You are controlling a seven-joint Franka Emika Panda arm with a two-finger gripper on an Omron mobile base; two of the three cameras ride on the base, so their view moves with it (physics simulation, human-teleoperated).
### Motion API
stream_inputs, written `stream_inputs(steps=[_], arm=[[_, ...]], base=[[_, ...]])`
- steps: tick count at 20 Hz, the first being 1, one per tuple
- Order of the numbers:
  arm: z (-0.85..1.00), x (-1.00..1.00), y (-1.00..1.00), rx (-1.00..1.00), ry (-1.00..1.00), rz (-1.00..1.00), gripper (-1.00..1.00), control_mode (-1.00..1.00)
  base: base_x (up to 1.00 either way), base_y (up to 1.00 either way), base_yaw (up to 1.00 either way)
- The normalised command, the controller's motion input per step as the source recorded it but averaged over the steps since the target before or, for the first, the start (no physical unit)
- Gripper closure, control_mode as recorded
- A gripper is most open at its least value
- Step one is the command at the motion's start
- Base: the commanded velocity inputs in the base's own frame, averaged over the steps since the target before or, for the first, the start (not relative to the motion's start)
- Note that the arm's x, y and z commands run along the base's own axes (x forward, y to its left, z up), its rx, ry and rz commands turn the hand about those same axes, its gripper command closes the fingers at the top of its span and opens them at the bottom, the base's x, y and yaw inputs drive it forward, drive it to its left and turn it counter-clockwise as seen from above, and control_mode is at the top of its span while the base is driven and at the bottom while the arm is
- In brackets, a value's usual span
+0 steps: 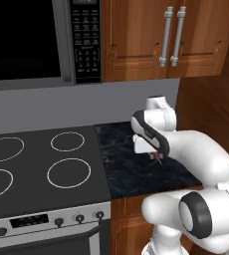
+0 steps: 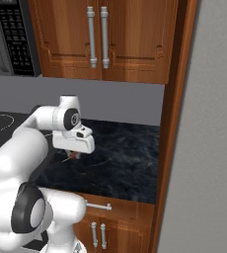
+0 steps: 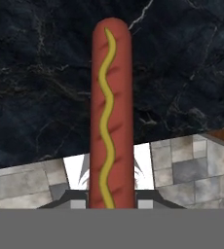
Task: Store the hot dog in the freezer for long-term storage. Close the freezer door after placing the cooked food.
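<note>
My gripper [image 1: 157,157] hangs a little above the dark marble counter [image 1: 131,174], shut on the hot dog [image 1: 159,159]. From the right side the gripper [image 2: 75,154] points down with the small reddish hot dog [image 2: 76,155] sticking out below the white hand. In the hand view the hot dog [image 3: 111,97], reddish-brown with a wavy yellow mustard line, rises straight up from between the jaws of the gripper [image 3: 111,197]. The freezer door and its handle are out of view.
A black stove top [image 1: 42,164] with ring burners lies left of the counter, with a microwave [image 1: 42,40] above it. Wooden wall cabinets [image 2: 100,39] hang over the counter. A tall wooden panel [image 2: 172,123] and a flat light grey surface [image 2: 209,148] close off the right side. Grey floor tiles [image 3: 192,165] show below the counter's front edge.
</note>
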Motion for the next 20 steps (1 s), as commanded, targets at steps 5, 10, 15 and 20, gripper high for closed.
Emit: stream_inputs(steps=[5,10,15,20], arm=[[0.34,-0.14,-0.11,0.06,0.02,-0.01,1.0,-1.0],[0.25,-0.27,-0.08,0.02,0.0,-0.01,1.0,-1.0],[0.11,-0.38,-0.02,0.0,0.0,-0.04,1.0,-1.0],[0.07,-0.58,-0.02,0.0,-0.04,-0.09,1.0,-1.0]], base=[[0.0,0.0,0.0],[0.0,0.0,0.0],[0.0,0.0,0.0],[0.0,0.0,0.0]])
